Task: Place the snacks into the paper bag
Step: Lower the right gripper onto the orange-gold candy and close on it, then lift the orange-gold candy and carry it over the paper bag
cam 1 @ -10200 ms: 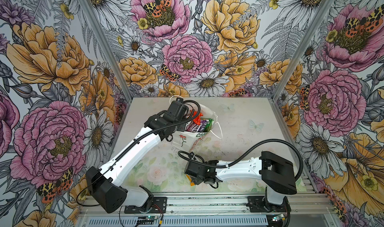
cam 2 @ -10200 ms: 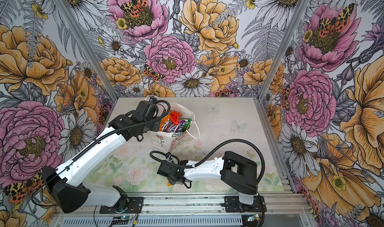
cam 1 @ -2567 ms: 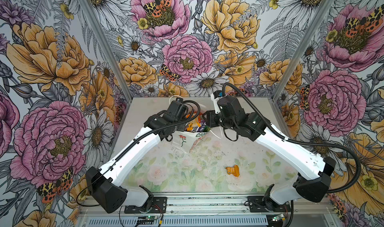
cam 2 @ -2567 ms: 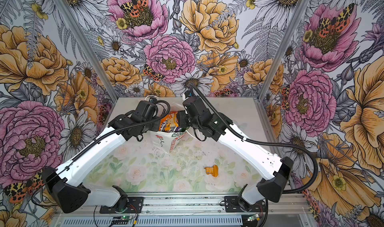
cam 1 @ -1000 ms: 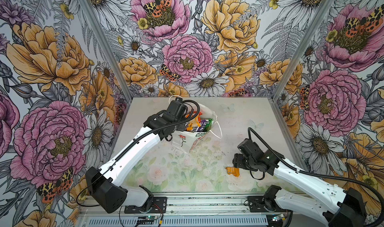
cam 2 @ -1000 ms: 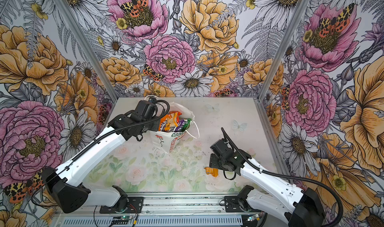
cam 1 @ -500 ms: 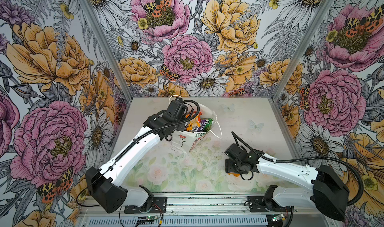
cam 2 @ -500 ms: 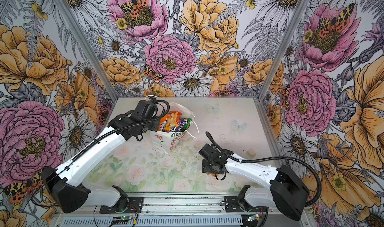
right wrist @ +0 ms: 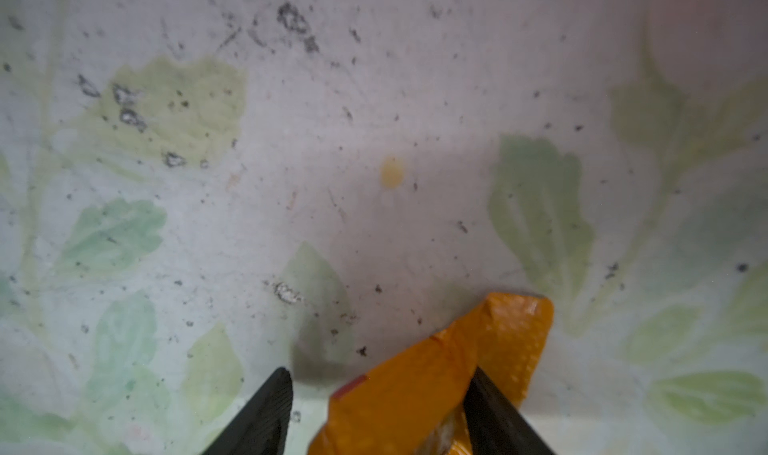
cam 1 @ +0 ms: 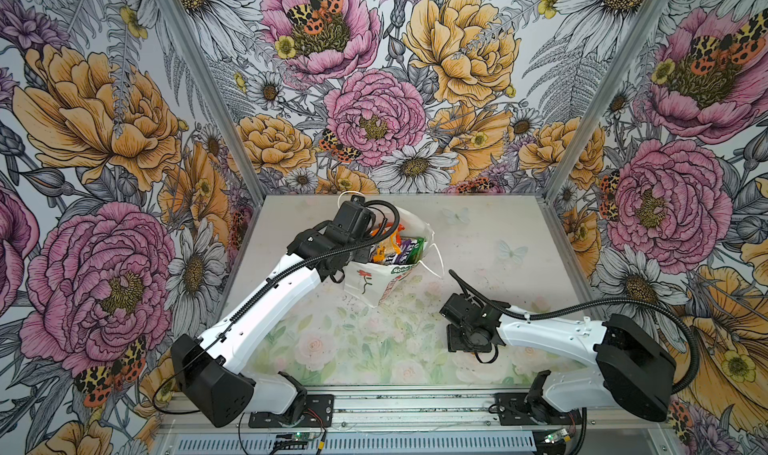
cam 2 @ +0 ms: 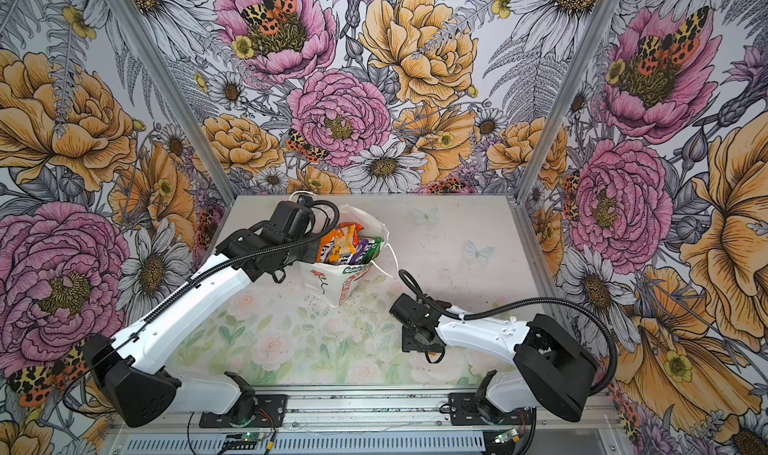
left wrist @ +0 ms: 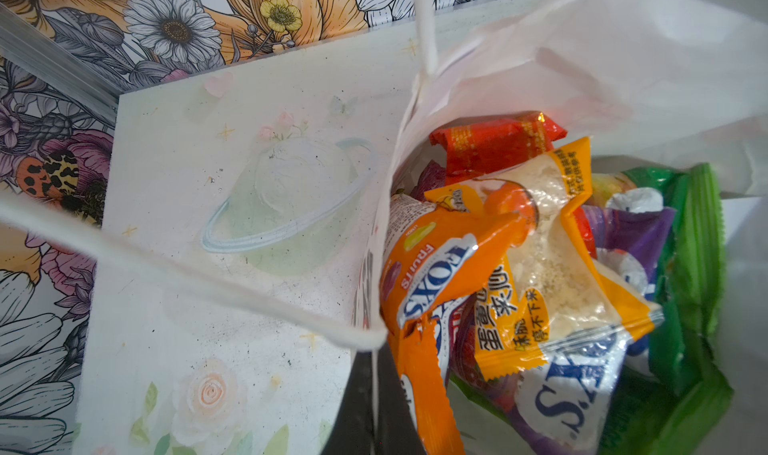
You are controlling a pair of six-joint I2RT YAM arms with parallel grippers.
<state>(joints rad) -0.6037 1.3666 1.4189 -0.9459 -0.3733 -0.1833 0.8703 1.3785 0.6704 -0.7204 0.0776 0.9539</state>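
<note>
The white paper bag stands behind the table's middle, holding several snacks. My left gripper is shut on the bag's rim and holds it open. Inside lie an orange Fox's pack, a clear-windowed orange packet, a red sachet and purple and green bags. At the front right my right gripper is down at the table, open, astride a small orange sachet. One finger touches the sachet; the other stands clear. In both top views the gripper hides this sachet.
Floral walls close in the left, back and right sides. A metal rail with both arm bases runs along the front edge. The bag's cord handle loops out on its right side, and another cord crosses the left wrist view.
The right arm came down from the bag to the front right. In the last second its gripper slid left over the orange sachet and its jaws narrowed. The left arm stayed put.
</note>
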